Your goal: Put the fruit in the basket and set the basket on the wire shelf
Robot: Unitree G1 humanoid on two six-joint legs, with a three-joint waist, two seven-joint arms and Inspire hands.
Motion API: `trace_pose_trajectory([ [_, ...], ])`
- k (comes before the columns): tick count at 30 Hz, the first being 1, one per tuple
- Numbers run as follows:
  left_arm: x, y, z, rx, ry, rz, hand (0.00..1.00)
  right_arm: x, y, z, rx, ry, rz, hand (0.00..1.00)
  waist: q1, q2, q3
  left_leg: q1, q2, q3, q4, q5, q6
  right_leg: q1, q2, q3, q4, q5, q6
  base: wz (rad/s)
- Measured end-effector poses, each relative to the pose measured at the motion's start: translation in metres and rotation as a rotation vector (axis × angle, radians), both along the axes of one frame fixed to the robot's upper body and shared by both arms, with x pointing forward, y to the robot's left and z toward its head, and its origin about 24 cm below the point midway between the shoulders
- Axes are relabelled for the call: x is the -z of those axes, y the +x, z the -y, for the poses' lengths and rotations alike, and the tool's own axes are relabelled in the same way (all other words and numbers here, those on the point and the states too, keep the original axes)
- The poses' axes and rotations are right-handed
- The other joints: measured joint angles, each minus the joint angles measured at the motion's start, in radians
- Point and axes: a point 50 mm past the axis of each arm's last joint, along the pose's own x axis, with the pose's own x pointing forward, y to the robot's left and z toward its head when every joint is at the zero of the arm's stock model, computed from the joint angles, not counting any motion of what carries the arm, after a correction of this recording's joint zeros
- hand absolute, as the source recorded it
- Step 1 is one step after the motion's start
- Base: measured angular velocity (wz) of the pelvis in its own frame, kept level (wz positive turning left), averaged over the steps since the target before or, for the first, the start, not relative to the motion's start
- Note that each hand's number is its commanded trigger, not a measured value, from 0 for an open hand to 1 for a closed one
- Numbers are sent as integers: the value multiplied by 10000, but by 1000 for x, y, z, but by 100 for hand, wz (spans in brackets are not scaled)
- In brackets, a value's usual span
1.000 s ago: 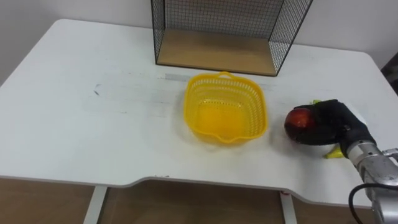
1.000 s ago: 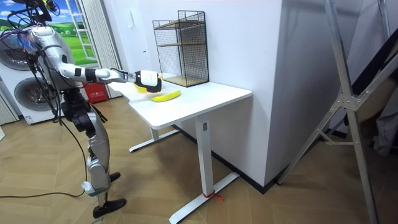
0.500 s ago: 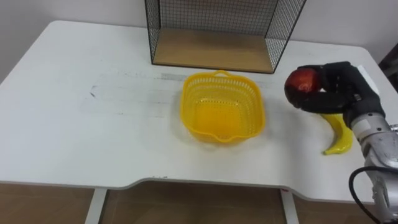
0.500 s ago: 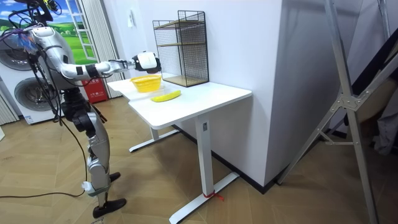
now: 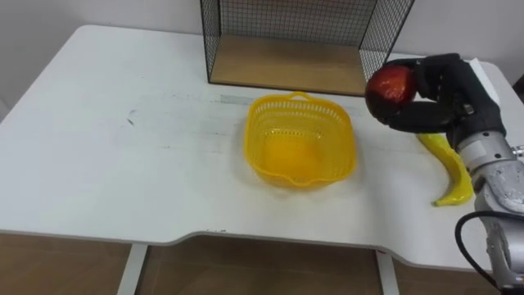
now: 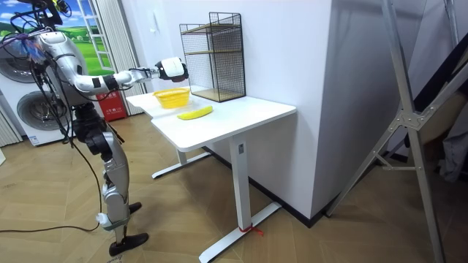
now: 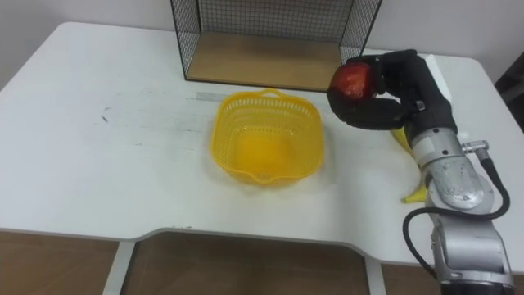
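nearest, the rounded front edge of a white table (image 5: 98, 188), with a few faint dark scuffs on the top toward the left. a little farther in, near the middle, a yellow plastic basket (image 5: 264, 131), upright on the table, with latticed walls and empty. to its right and well apart from it, a banana (image 5: 455, 182) lying flat on the table, curved, one tip pointing toward the front edge. above the banana's far end, the right hand (image 5: 446, 90), black, reaching in from the lower right on a silver forearm. closed firmly round a red apple (image 5: 390, 85), fingers arched over the top of the fruit and thumb hooked beneath it, apple facing left toward the basket. held clear of the table top, just beside the basket's far right corner and not over its opening. beyond both, at the back of the table, a black wire shelf (image 5: 286, 16) with a mesh back and sides, a wooden board (image 5: 286, 61) as its lowest level, the open front facing the basket, and the apple just in front of its right front corner. in the room view, standing upright on the wooden floor at the table's front edge on the room view's left, right arm stretched out level over the top, hand raised above the basket, with a washing machine (image 6: 29, 109) behind against the wall.
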Motion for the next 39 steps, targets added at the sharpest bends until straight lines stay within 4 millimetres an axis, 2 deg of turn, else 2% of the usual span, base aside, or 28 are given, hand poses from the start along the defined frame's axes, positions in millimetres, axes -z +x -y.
trace_pose_trajectory([
  [2, 0, 2, 0, 85, 16, 13, 0, -2, 2, -9, -380, -68, 55, 100, 12, -2, -27, 0, 1, 0, 1, 0, 0, 4, 1, 3, 0, 0, -1, 0],
  [8, -1, 4, 0, 100, 25, 44, 0, -2, 4, -17, -816, -426, -159, 100, 152, -2, -28, -32, 2, -20, 1, 0, 0, -19, 2, -16, 17, 2, -3, 0],
  [16, -2, 13, 1, 139, 23, 221, 0, 3, 4, -38, -1934, -669, -665, 100, 387, -24, -31, -40, 5, -20, -3, 1, 2, -18, 1, -7, 113, 2, -3, 0],
  [17, -2, 13, 1, 142, 19, 226, 0, 4, 4, -39, -1958, -682, -691, 60, 408, -24, -31, -40, 6, -20, -2, 2, 2, -19, 1, -6, 113, 2, -3, 0],
  [18, -2, 13, 1, 144, 10, 223, 0, 5, 4, -40, -2019, -695, -723, 5, 439, -24, -30, -40, 8, -20, 2, 2, 2, -20, 1, -6, 113, 3, -3, 0],
  [19, -2, 13, 1, 146, -6, 210, 0, 5, 4, -41, -2056, -698, -739, 0, 474, -23, -30, -39, 11, -21, 7, 2, 2, -28, 1, -12, 113, 3, -4, 0],
  [29, -1, 13, 2, 110, -53, 100, 0, 6, 4, -42, -2075, -625, -758, 0, 556, 33, 12, -51, 11, -44, 3, 1, 2, -37, 2, -46, 112, 3, -4, 0],
  [39, -1, 15, 3, 104, -67, 115, 0, 7, 4, -44, -2103, -575, -776, 0, 568, 24, 13, -51, 10, -44, -3, 1, 2, -56, 2, -50, 110, 3, -4, 0],
])
